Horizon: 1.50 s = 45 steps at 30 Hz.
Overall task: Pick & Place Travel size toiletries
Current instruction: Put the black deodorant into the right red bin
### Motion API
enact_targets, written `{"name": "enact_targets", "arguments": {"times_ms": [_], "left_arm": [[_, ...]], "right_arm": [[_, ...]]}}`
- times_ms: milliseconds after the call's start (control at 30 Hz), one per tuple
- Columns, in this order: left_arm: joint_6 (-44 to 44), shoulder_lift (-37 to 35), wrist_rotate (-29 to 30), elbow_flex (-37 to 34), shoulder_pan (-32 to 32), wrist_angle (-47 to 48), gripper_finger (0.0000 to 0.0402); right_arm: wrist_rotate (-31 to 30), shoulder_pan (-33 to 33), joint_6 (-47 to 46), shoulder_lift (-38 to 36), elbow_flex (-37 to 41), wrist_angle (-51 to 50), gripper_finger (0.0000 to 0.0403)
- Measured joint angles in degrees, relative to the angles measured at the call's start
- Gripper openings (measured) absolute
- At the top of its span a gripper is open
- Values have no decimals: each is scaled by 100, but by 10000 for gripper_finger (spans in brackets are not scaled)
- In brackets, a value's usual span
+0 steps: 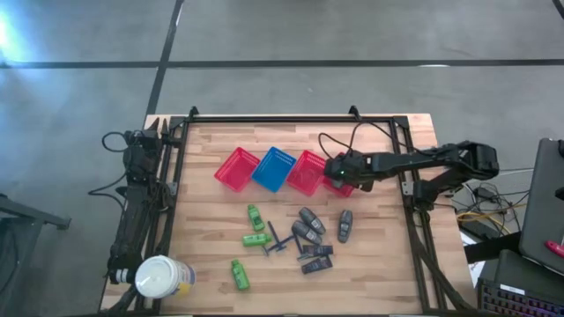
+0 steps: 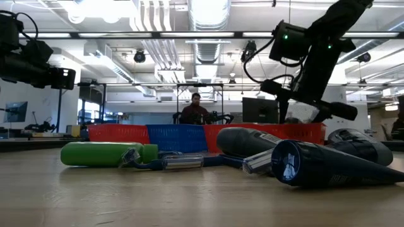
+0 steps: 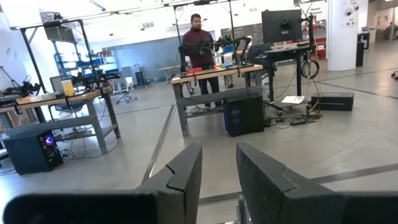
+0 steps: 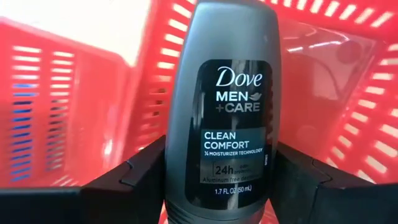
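One dark grey deodorant container (image 4: 227, 112) is sitting pinched in the right gripper (image 1: 337, 170) over the red basket (image 1: 310, 172) nearest the tabletop's right edge. Remaining toiletries (image 1: 291, 238) are lying mid-tabletop. Left gripper (image 3: 217, 180) is waiting, fingers spread, beyond the left edge.

Grey deodorant (image 4: 228, 106) upright between fingers (image 4: 140, 180); other toiletries (image 1: 291, 238) scattered mid-table.

**Table layout**

You find four baskets (image 1: 273, 169) in a row across the table (image 1: 388, 264) centre. The right gripper (image 1: 335, 169) holds a deodorant container (image 4: 233, 106) over the rightmost basket (image 1: 345, 183). The remaining toiletries (image 1: 291, 239) lie scattered nearer the front. A jar (image 1: 163, 277) stands at the front-left corner.
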<state>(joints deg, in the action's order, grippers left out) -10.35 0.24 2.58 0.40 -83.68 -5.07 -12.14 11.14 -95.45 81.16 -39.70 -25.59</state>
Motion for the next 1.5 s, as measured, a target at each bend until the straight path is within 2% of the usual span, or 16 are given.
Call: {"name": "enact_targets", "arguments": {"times_ms": [167,300,567,733,867,1033,1167,1333,1500], "left_arm": [[0,1,1,1,-1,0,106],[0,1,1,0,-2,1,106],[0,1,1,1,-2,-1,106],[2,1,0,2,-1,1,106],[1,1,0,1,0,1,106],[1,1,0,2,0,1,106],[0,1,1,0,-2,-1,106],[2,1,-1,1,0,1,106],[1,1,1,1,0,0,106]], "right_arm": [[-4,2,-208,21,-2,63,212],[-128,2,-293,-6,-2,26,225],[-110,2,-491,-45,-2,-164,297],[5,-97,-221,-357,-38,-209,340],[20,-315,-178,-716,-301,-814,361],[252,-871,-710,-881,-773,-2098,359],[707,-1466,-1403,-636,-933,-2367,352],[875,-2074,-2118,25,-1151,-2359,351],[1236,-2177,-2037,752,-1417,-2343,363]]}}
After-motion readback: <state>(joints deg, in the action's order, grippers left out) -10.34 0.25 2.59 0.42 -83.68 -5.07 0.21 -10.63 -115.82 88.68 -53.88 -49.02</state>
